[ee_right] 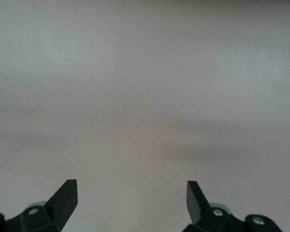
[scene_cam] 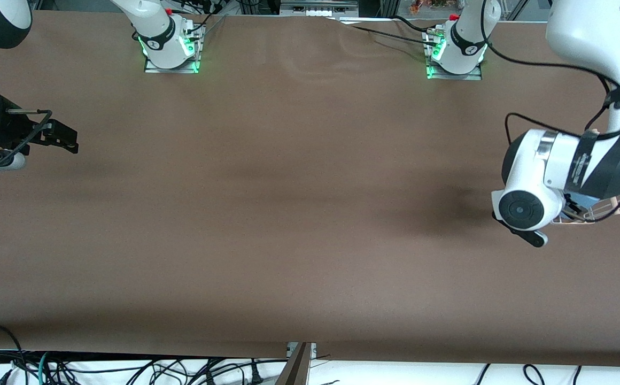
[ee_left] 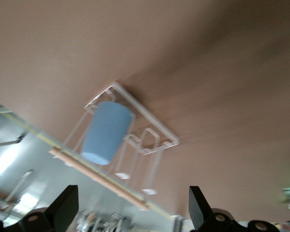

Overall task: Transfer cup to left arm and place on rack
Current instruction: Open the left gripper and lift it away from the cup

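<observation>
your cup (ee_left: 106, 132) sits in the rack (ee_left: 154, 133), lying among the clear looped prongs with its mouth turned away from the wooden dowel (ee_left: 99, 179) that runs along one side of the frame. the rack rests on the brown table (scene_cam: 288, 214) at the left arm's end, close to the table's edge; from the front camera you see only a corner of it (scene_cam: 582, 216) poking out under the left arm's wrist. your left gripper (ee_left: 133, 212) hangs over the rack with its fingers spread wide, nothing between them and nothing touching the cup. your right gripper (ee_right: 132, 200) waits over bare table at the right arm's end, well apart from the rack, its fingers also parted wide and holding nothing. in the front view it (scene_cam: 64, 138) shows at the edge of the frame.
</observation>
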You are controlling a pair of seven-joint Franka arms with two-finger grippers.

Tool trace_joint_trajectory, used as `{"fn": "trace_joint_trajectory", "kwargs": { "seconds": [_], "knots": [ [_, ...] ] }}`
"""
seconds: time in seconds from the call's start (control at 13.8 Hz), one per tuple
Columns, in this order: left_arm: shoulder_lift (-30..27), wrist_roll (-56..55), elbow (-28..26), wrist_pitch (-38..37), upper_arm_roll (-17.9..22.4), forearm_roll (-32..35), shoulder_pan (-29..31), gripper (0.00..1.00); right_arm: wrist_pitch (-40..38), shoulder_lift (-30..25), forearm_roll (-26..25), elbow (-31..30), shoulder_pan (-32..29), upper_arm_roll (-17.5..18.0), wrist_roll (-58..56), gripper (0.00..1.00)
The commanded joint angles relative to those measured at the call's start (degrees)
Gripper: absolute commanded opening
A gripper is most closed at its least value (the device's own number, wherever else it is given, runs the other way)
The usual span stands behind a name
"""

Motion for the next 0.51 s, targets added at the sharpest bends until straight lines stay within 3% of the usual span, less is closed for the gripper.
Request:
{"fn": "trace_joint_trajectory", "kwargs": {
  "seconds": [0.0, 0.22, 0.44],
  "knots": [
    [-5.97, -3.68, 0.50, -0.47, -0.18, -12.14, 1.17, 1.00, 0.19, -0.27, -0.18, 0.12, -0.64, 0.35, -0.94, 1.00],
    [-12.04, -15.08, 3.22, -0.47, 0.35, -25.68, 2.04, 1.00, 0.19, -0.35, 0.00, 0.12, -0.64, 0.35, -0.67, 1.00],
    [-14.07, -17.32, 7.96, -0.47, 0.17, -32.72, 6.59, 1.00, 0.10, -0.26, 0.17, 0.12, -0.64, 0.26, -0.67, 1.00]
  ]
}}
